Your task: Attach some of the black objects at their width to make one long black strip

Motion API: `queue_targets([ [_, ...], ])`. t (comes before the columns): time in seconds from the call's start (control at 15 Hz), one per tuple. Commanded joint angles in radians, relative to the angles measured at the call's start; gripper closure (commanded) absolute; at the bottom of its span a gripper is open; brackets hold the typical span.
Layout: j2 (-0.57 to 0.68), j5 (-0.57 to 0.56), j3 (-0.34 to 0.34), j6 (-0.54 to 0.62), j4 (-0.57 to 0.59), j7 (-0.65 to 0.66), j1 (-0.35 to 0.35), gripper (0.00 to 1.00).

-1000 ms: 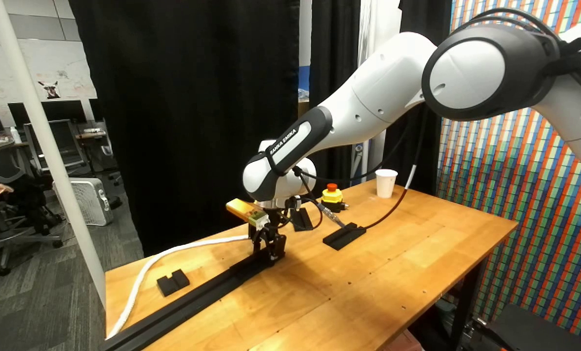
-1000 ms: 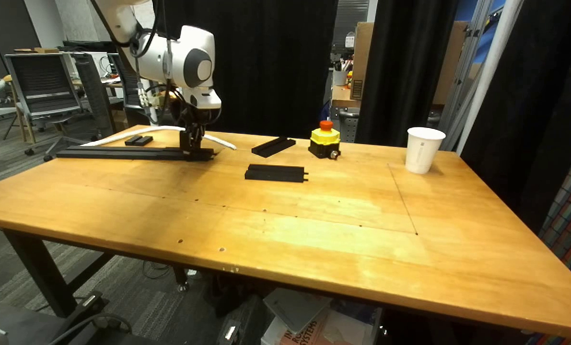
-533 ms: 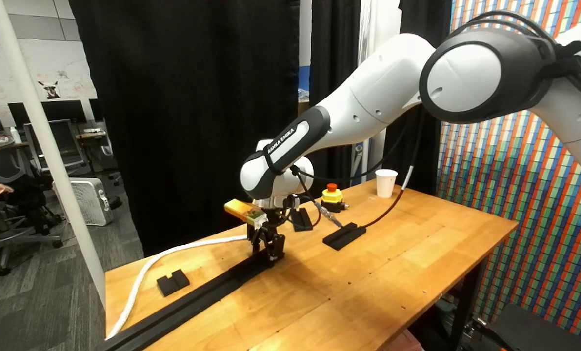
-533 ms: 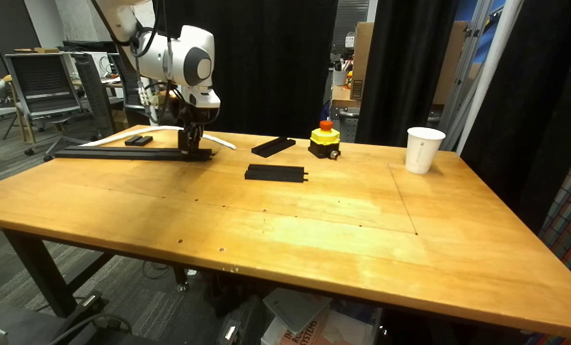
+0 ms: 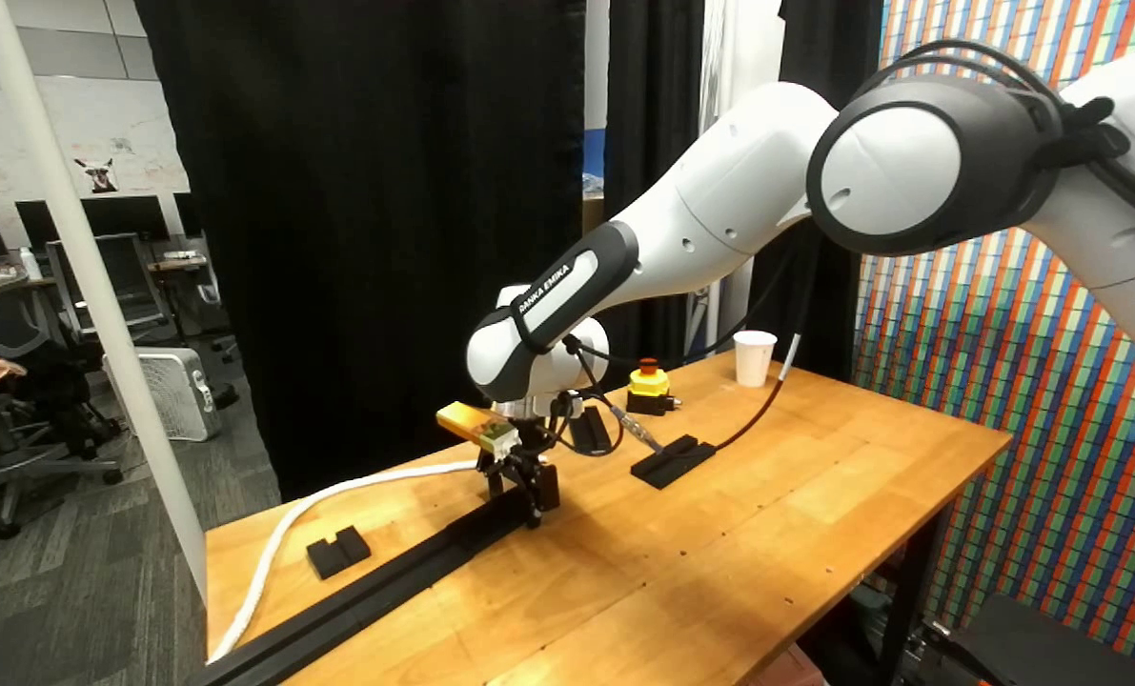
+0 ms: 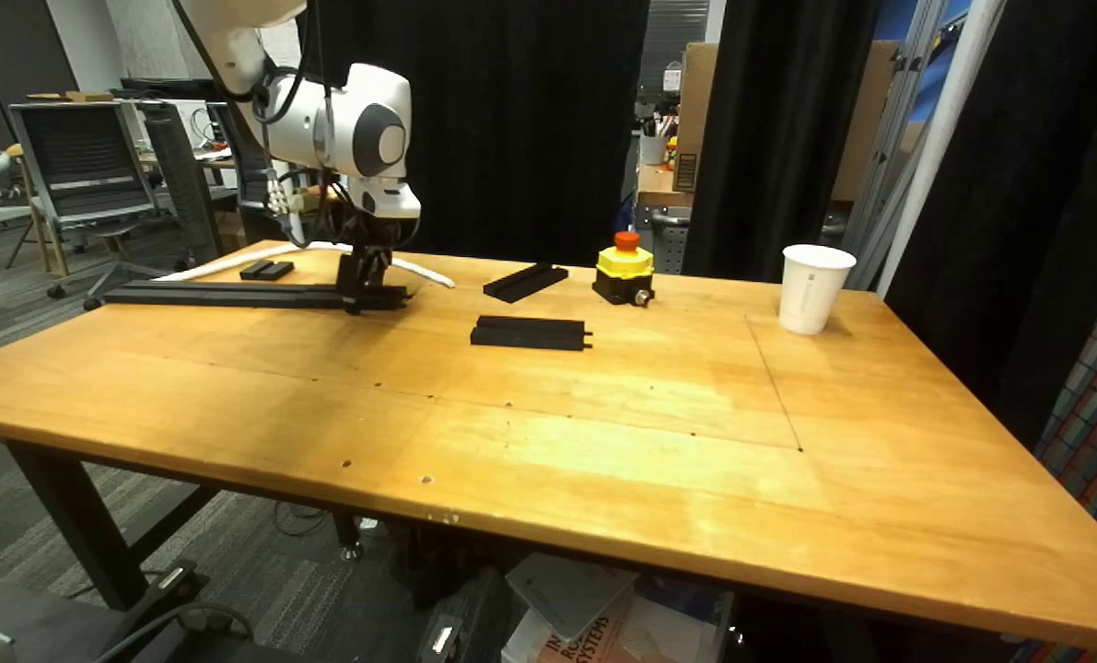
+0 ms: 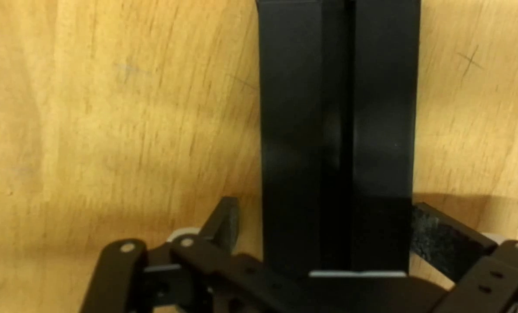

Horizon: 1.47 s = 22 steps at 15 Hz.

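Bright tabletop (image 6: pixel 659 396), soft shadows, wrist view seemingly a little blurred

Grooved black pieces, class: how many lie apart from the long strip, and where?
3: a short block beside the white cord, a bar near the emergency stop, a pronged bar further in on the table; the arm might hide others.

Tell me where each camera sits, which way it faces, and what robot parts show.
An exterior view: raised near one end of the table, facing slantwise along it toward the white cup; arm and gripper show.
An exterior view: raised off a long side, facing across toward the black curtain; arm and gripper at left.
Wrist view: at the arm's end, facing down at the black strip; only the gripper shows, at bottom.
Both exterior views share cup, strip, arm and gripper.
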Motion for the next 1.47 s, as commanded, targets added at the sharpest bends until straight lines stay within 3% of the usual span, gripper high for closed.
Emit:
queue_targets([
  [0.0, 0.022, 0.011, 0.000, -0.002, 0.025, 0.018, 0.009, 0.00],
  [0.33, -0.072, -0.007, -0.004, 0.027, -0.046, -0.006, 0.011, 0.00],
  [0.6, -0.258, -0.061, -0.012, -0.018, -0.168, -0.113, -0.009, 0.00],
  [0.87, -0.448, -0.080, 0.007, -0.064, -0.295, -0.361, -0.063, 0.00],
  [1.4, -0.846, -0.124, -0.017, -0.400, -0.519, -0.848, -0.152, 0.00],
])
